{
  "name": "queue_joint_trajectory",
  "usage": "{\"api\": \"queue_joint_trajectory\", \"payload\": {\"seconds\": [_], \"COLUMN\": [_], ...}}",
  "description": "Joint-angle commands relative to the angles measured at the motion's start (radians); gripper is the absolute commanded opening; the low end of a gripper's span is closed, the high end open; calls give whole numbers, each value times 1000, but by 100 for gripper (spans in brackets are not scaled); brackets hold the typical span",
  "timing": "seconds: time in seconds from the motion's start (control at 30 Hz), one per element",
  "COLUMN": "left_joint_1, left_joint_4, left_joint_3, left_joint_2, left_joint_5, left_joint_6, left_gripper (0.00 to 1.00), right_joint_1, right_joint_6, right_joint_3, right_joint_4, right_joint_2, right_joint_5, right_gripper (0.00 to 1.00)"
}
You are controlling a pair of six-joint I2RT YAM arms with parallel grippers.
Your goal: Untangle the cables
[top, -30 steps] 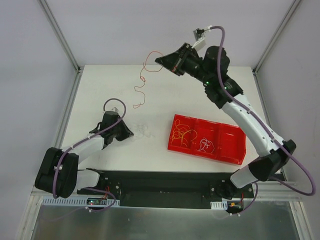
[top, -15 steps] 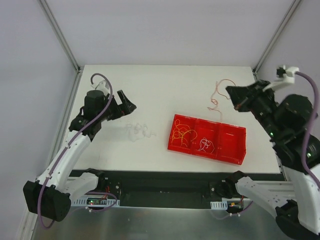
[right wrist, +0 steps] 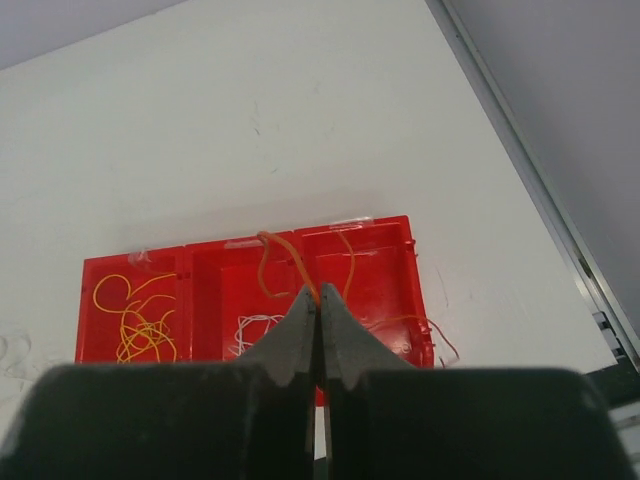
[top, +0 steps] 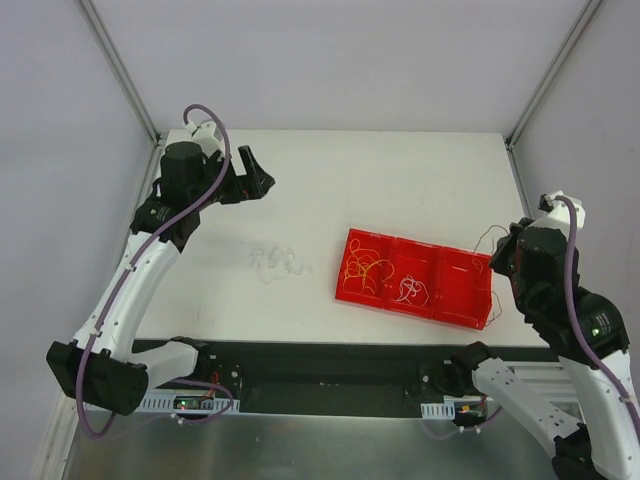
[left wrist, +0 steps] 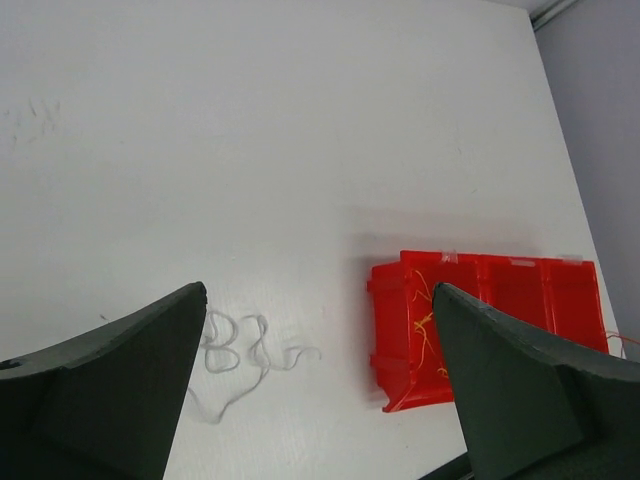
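Note:
My right gripper (right wrist: 318, 295) is shut on a thin reddish-brown cable (right wrist: 270, 260) and holds it over the right end of the red tray (right wrist: 405, 235). The strand loops into the tray's right compartment and trails over its right wall. From above, that gripper (top: 503, 262) hangs beside the tray (top: 347, 262), the reddish-brown cable (top: 494, 305) dangling. Yellow cables (top: 365, 268) lie in the left compartment, white ones (top: 410, 290) in the middle one. A loose white cable (top: 275, 262) squiggles on the table. My left gripper (top: 255, 180) stands open and raised at the far left, holding nothing; below its fingers lies the white cable (left wrist: 245, 350).
The white table (top: 400, 190) has metal frame posts at its far corners and rails along its sides. The black base plate (top: 330, 365) with both arm mounts runs along the near edge. The red tray (left wrist: 480, 320) sits right of centre.
The right arm swung from the far middle to the right, carrying the reddish-brown cable to the tray's right end. The left gripper opened and rose to the far left, leaving the white cable down.

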Motion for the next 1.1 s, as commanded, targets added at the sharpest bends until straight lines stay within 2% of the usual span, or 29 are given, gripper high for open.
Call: {"api": "queue_joint_trajectory", "payload": {"seconds": [0.0,0.17,0.5,0.83,1.07], "left_joint_1": [11,20,20,31,37], "left_joint_4": [-11,-10,3,12,20], "left_joint_3": [-40,-77,-103,-110,-116], "left_joint_2": [39,56,38,48,51], "left_joint_5": [48,91,97,124,132], "left_joint_6": [51,46,51,45,42], "left_gripper": [94,92,92,92,91], "right_joint_1": [-9,-26,-36,-37,-36], "right_joint_6": [2,-12,-84,-142,-239], "right_joint_3": [-14,11,245,254,476], "right_joint_4": [-3,8,11,32,28], "right_joint_2": [-35,14,100,62,123], "right_joint_5": [90,72,26,14,17], "right_gripper": [0,0,0,0,0]}}
